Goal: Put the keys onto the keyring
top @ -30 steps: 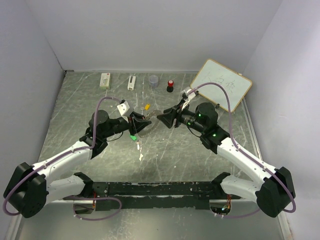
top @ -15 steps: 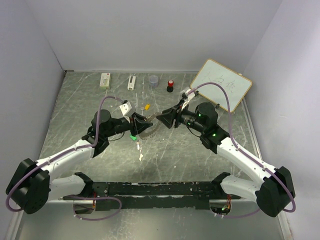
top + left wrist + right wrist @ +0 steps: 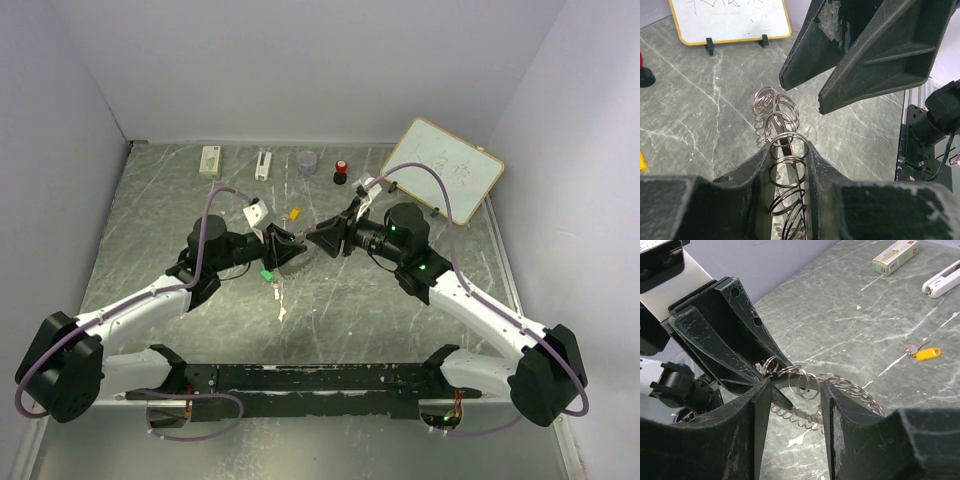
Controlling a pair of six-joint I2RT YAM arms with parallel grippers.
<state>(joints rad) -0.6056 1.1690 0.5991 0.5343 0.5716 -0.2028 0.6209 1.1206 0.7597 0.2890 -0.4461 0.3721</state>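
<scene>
The keyring (image 3: 782,125), a silver ring with a rim of small wire loops, is held off the table between my two grippers. My left gripper (image 3: 788,150) is shut on its rim; in the top view it (image 3: 288,250) is left of centre. My right gripper (image 3: 795,390) is open, its fingers on either side of the ring's loops (image 3: 807,382); from above it (image 3: 322,238) faces the left one. The yellow-orange key (image 3: 294,212) lies on the table behind the grippers and also shows in the right wrist view (image 3: 926,354). The green key (image 3: 266,274) lies just beside the left gripper.
Along the back edge stand a green-and-white box (image 3: 209,161), a white stapler (image 3: 263,165), a small grey cup (image 3: 307,161) and a red-capped black knob (image 3: 341,171). A small whiteboard (image 3: 443,168) leans at the back right. Grey walls close in three sides.
My right gripper has moved left, closing in around the ring. My left gripper has shifted slightly right with the ring still in it.
</scene>
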